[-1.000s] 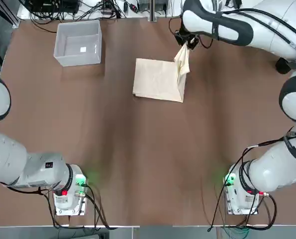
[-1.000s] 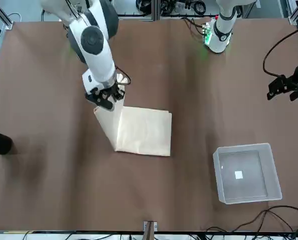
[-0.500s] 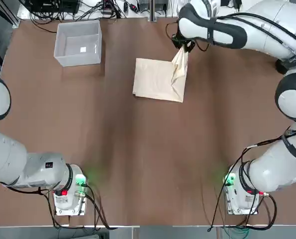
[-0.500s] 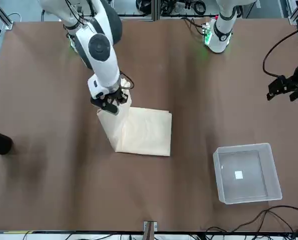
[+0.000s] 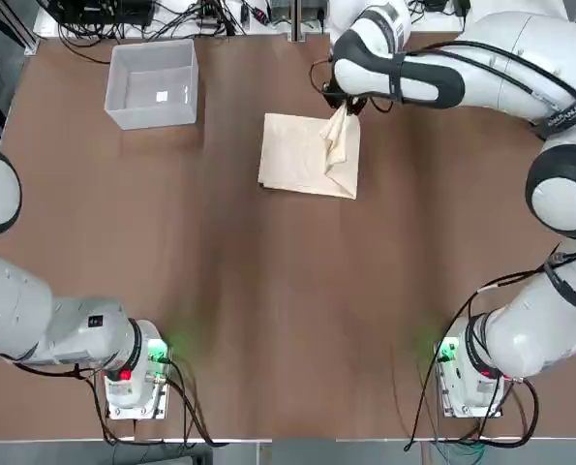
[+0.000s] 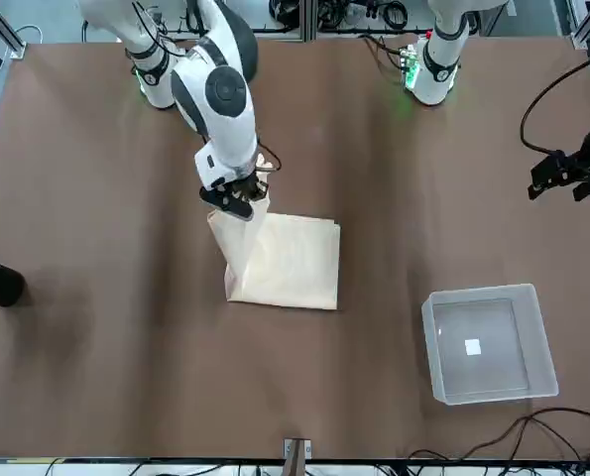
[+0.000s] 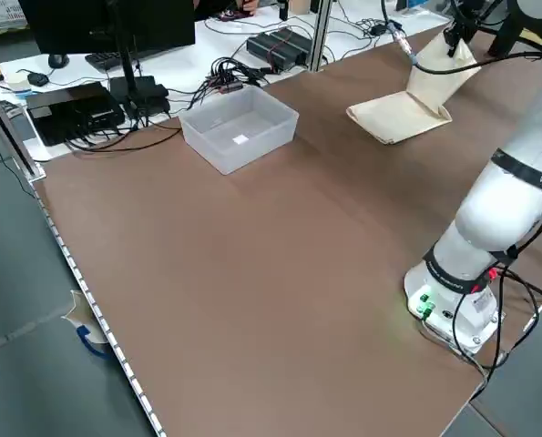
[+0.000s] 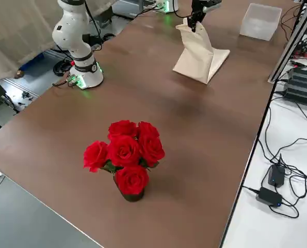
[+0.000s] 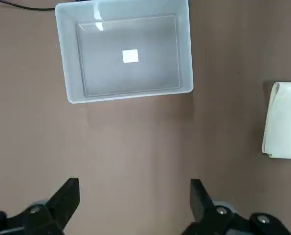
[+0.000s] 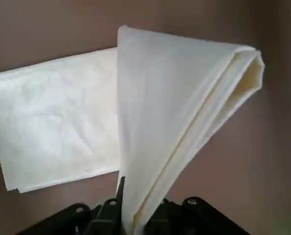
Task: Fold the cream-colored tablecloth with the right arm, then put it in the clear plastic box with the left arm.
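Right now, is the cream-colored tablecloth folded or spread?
Partly folded: layered edges show, and the right gripper lifts one end of the tablecloth while the rest lies flat on the table.

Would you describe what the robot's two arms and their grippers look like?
Both arms are glossy white with dark grey joint bands and black cables strapped along them. The left gripper and right gripper are black and two-fingered; green lights glow at the bases.

Cream-colored tablecloth (image 10: 57, 120) pinched in right end effector (image 10: 135, 215), raised fold, brown table (image 10: 243, 161) beneath
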Robot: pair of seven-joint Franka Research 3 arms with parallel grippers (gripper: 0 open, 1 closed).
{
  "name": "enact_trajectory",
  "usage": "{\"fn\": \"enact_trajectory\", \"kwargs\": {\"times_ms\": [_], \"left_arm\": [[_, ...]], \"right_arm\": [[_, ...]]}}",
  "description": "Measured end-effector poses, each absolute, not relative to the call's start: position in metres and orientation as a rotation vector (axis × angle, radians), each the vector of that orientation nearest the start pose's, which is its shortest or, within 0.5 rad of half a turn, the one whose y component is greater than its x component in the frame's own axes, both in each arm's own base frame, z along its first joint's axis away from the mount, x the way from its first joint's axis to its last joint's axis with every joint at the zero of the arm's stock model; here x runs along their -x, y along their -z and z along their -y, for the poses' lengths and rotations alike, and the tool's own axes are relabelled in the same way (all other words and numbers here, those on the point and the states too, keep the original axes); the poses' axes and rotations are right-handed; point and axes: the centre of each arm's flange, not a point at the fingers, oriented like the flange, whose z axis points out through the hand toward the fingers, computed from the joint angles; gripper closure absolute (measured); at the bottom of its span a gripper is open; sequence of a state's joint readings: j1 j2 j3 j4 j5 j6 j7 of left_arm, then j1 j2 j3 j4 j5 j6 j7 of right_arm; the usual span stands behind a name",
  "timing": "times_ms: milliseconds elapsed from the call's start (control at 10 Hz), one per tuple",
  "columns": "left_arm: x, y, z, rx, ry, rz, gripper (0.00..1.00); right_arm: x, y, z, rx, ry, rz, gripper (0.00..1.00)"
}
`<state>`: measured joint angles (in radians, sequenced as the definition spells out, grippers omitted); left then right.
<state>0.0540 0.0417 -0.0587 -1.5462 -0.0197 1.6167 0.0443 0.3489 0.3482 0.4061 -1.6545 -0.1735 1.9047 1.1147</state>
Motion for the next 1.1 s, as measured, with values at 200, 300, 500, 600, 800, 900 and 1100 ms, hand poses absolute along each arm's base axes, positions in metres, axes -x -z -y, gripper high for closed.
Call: {"fn": "enact_trajectory", "kwargs": {"times_ms": [200, 300, 500, 600, 800, 900, 1100], "left_arm": [[-0.572, -0.617, 0.004, 3.162, 0.046, -0.076, 0.0], [-0.572, -0.617, 0.004, 3.162, 0.046, -0.076, 0.0], [-0.572, -0.617, 0.004, 3.162, 0.046, -0.076, 0.0], [-0.572, -0.617, 0.004, 3.162, 0.046, -0.076, 0.0], [-0.572, -0.617, 0.004, 3.162, 0.046, -0.076, 0.0], [-0.572, -0.617, 0.004, 3.162, 0.046, -0.076, 0.0], [-0.572, -0.617, 0.004, 3.162, 0.047, -0.076, 0.0]], "right_arm": [[-0.491, -0.406, -0.423, 3.176, -0.036, -0.503, 0.92], [-0.489, -0.397, -0.426, 3.187, -0.037, -0.51, 0.92], [-0.492, -0.387, -0.431, 3.169, -0.022, -0.526, 0.92], [-0.492, -0.386, -0.434, 3.159, -0.016, -0.528, 0.92], [-0.484, -0.38, -0.444, 3.162, -0.022, -0.515, 0.92], [-0.482, -0.376, -0.45, 3.148, -0.016, -0.528, 0.92], [-0.483, -0.362, -0.459, 3.127, 0.005, -0.55, 0.92]]}}
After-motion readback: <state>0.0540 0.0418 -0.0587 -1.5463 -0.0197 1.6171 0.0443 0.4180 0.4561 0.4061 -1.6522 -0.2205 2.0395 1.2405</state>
